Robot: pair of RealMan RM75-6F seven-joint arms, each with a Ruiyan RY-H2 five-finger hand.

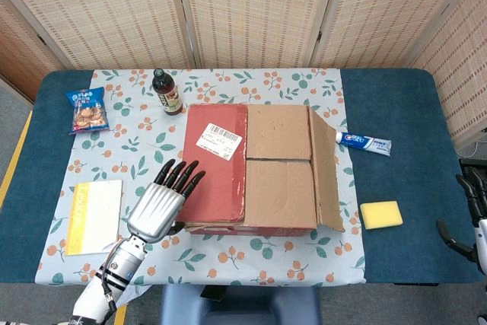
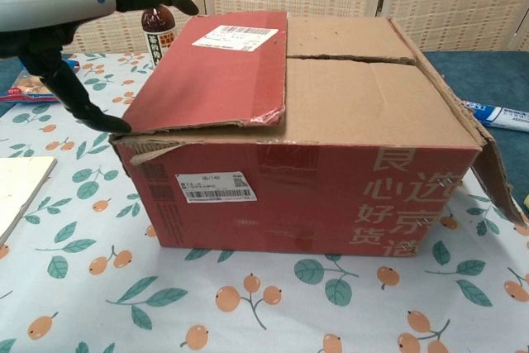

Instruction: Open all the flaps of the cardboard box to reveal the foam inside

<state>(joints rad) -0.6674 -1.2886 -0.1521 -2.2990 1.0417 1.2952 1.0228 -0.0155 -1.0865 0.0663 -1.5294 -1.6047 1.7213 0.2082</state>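
A cardboard box (image 1: 251,169) (image 2: 306,163) sits mid-table. Its red left flap (image 1: 214,165) (image 2: 215,68) lies flat over the top, two brown inner flaps (image 1: 278,157) lie shut, and the right flap (image 1: 327,169) (image 2: 488,155) hangs outward. No foam shows. My left hand (image 1: 161,202) (image 2: 62,18), fingers spread, is at the box's near-left corner, its thumb tip at the red flap's left edge. My right hand (image 1: 473,215) hangs open off the table's right edge, holding nothing.
A dark bottle (image 1: 167,93) (image 2: 157,26) stands behind the box. A snack bag (image 1: 87,109) lies at far left, a yellow-edged booklet (image 1: 93,216) near left, a toothpaste tube (image 1: 364,141) and a yellow sponge (image 1: 380,215) to the right.
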